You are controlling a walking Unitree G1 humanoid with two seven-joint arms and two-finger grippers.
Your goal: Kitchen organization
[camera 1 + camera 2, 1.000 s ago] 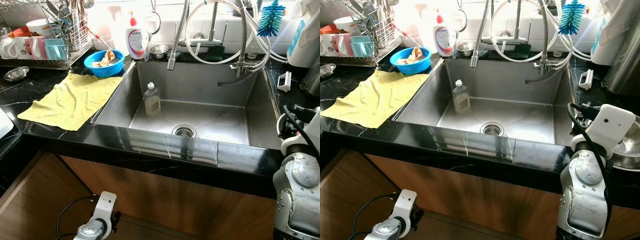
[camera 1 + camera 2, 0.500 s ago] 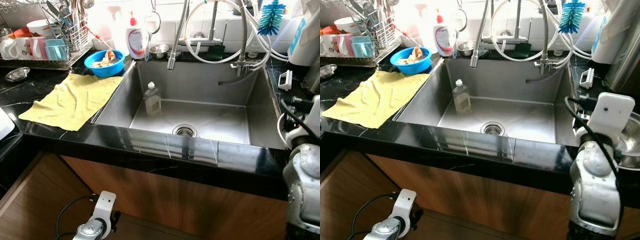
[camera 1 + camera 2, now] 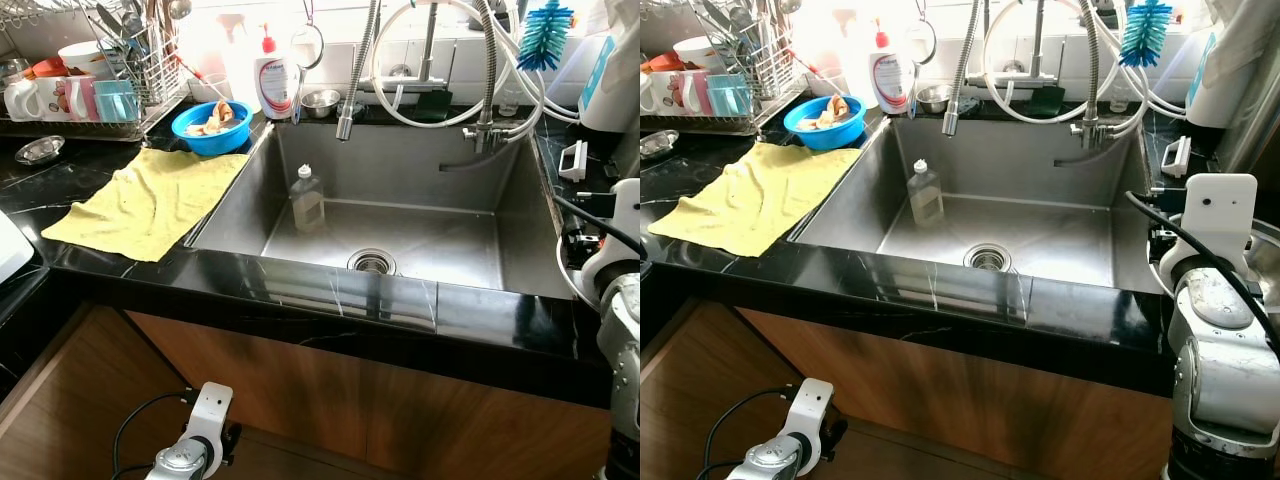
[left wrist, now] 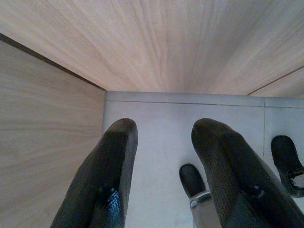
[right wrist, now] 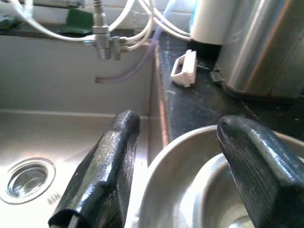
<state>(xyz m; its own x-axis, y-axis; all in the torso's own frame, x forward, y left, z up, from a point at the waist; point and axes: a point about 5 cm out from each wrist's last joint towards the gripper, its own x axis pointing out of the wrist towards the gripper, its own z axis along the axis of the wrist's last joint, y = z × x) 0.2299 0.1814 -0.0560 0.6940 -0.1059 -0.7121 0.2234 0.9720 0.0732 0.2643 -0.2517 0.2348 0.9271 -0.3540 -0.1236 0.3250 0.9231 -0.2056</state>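
The right gripper (image 5: 175,175) hangs wide open over a steel bowl (image 5: 190,166) at the table's right edge. A clear bottle (image 3: 306,198) stands in the sink (image 3: 520,200); the blue bowl (image 3: 210,127) holds scraps. The left gripper (image 4: 164,166) is open, empty.

soap bottle (image 3: 271,79) label, seemingly unreadable

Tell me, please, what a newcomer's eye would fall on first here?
The deep steel sink, with a small bottle standing inside it. Next, the yellow cloth spread on the black counter to its left, below a blue bowl. At right, the open right gripper hovers over a steel bowl.
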